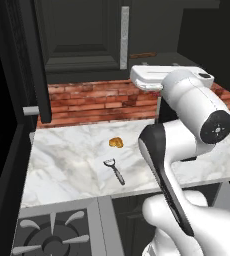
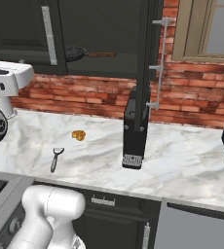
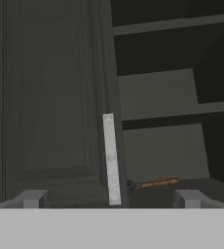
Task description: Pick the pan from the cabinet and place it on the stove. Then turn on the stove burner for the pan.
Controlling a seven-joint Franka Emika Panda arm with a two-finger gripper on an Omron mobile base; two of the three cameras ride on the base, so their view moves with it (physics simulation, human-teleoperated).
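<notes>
The open gripper (image 3: 109,199) faces the cabinet (image 3: 50,97); the pan (image 2: 76,52) sits right of it on the bottom shelf, handle pointing right.

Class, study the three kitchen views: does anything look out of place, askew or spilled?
Nothing is spilled or damaged. One oddity: a peeler and a small orange-brown morsel lie loose on the marble counter. The pan sits on the cabinet shelf behind an opened door.
</notes>
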